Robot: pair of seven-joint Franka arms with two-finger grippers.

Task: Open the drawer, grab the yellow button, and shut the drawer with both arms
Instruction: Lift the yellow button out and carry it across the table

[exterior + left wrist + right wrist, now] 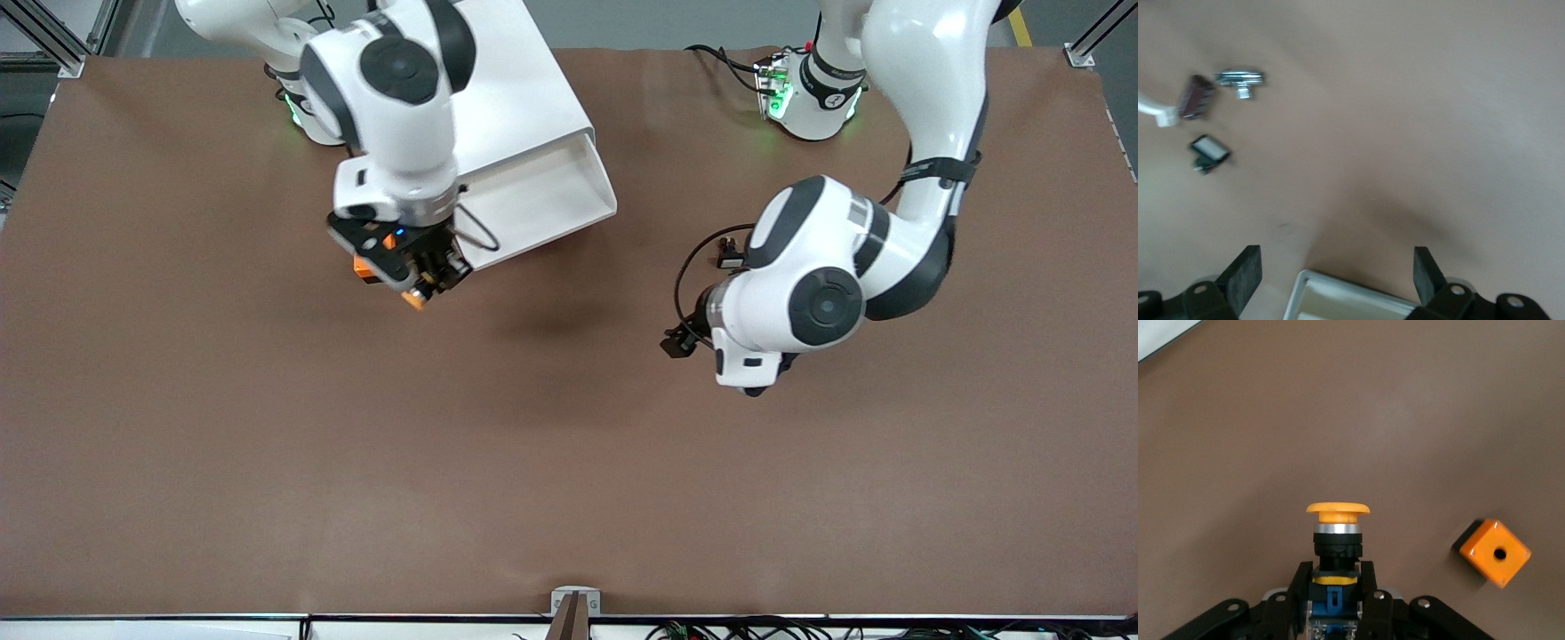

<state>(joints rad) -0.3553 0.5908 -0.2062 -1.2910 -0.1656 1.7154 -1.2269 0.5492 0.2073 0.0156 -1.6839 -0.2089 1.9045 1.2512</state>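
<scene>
The drawer (597, 174) stands pulled out of the front end of the white cabinet (520, 98), and what shows of its tray is bare. My right gripper (425, 283) hangs over the table just beside the drawer's front corner, shut on the button (414, 300). In the right wrist view the button (1337, 520) shows its orange cap, black collar and blue body between the right gripper's (1335, 593) fingers. My left gripper (680, 342) is open over bare table toward the left arm's end. The left wrist view has a drawer corner (1313, 285) between the left gripper's (1335, 275) open fingers.
An orange cube with a hole (1495, 552) lies on the table under my right hand, partly hidden there (363, 267). The left wrist view shows a chrome part (1241, 80), a dark brown piece (1197, 97) and a black button with a white face (1209, 150) on the table.
</scene>
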